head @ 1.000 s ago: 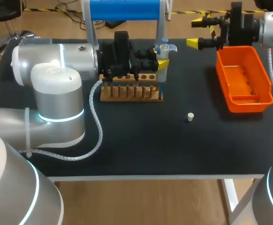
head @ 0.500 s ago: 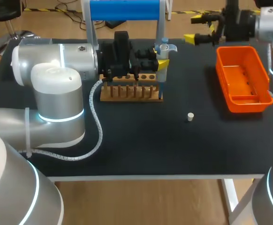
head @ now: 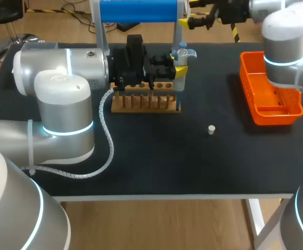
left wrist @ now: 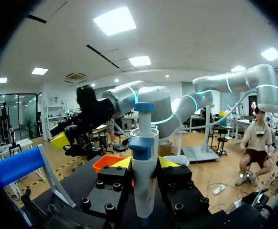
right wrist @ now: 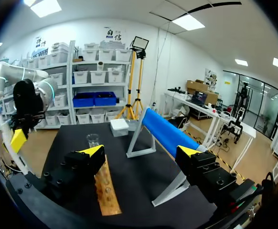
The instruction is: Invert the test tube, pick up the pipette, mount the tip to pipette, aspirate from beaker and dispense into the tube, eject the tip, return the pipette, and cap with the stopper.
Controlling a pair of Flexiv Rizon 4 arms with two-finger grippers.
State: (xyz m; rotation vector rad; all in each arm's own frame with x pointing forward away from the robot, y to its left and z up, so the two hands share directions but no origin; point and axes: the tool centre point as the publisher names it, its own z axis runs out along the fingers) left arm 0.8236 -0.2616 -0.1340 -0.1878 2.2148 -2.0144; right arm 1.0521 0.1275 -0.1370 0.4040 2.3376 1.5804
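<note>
**Head view.** The left gripper (head: 178, 70) is clenched on the pipette (head: 179, 58), which is held upright in the air, well above the table. The right gripper (head: 192, 14) hangs released over the far edge of the table (head: 156, 156), beside the blue stand (head: 136, 10) and well apart from the rack. The stopper (head: 211, 129) lies alone on the table between the rack and the orange bin (head: 245, 78), so capping is not yet done. No test tube can be made out.

**Left wrist view.** The pipette (left wrist: 143, 143) sits between the two yellow tips of the left gripper (left wrist: 146, 164), and both fingers press its barrel from opposite sides. Its lower end is hidden, so whether a tip is mounted cannot be told.

**Right wrist view.** The right gripper (right wrist: 141, 152) is spread wide and holds nothing. Ahead of it lie the wooden rack (right wrist: 105, 191), the blue stand (right wrist: 165, 133) and, farther off, the beaker (right wrist: 92, 140).

**Handling note.** The step in hand appears to be pipette handling. Whether the pipette is being taken or returned cannot be settled from these views. In either case the pipette is best moved straight along its own axis whenever its lower end is in the rack. The clamp should sit on the barrel below the plunger head, and the shaft should be kept vertical. The right arm is best kept clear of the rack.
</note>
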